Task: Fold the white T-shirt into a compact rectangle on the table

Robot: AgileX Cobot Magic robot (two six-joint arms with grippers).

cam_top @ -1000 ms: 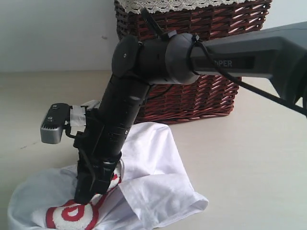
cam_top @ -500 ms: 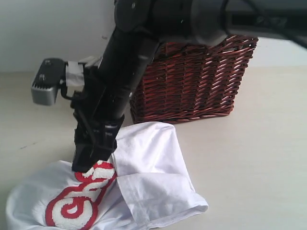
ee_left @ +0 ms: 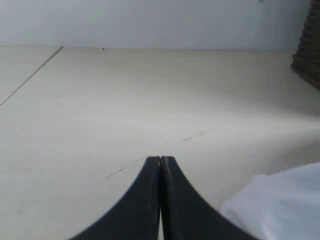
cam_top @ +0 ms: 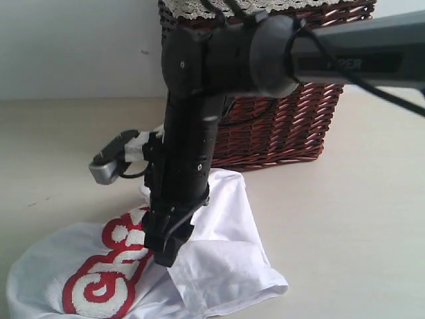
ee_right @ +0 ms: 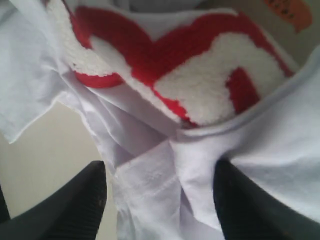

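Beige table (cam_top: pixel 358 219): wicker basket (cam_top: pixel 285 126) behind white T-shirt (cam_top: pixel 226 259), right gripper (cam_top: pixel 166 252) spread over it, left gripper (ee_left: pixel 160 165) pressed together.

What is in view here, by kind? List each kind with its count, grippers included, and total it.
White T-shirt: 1
Wicker basket: 1
Grippers: 2 (left gripper, right gripper)
Total: 4

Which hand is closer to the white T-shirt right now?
Right. The right hand is at the white T-shirt, open astride a fold; the left hand sits shut over the table, beside the shirt's edge.
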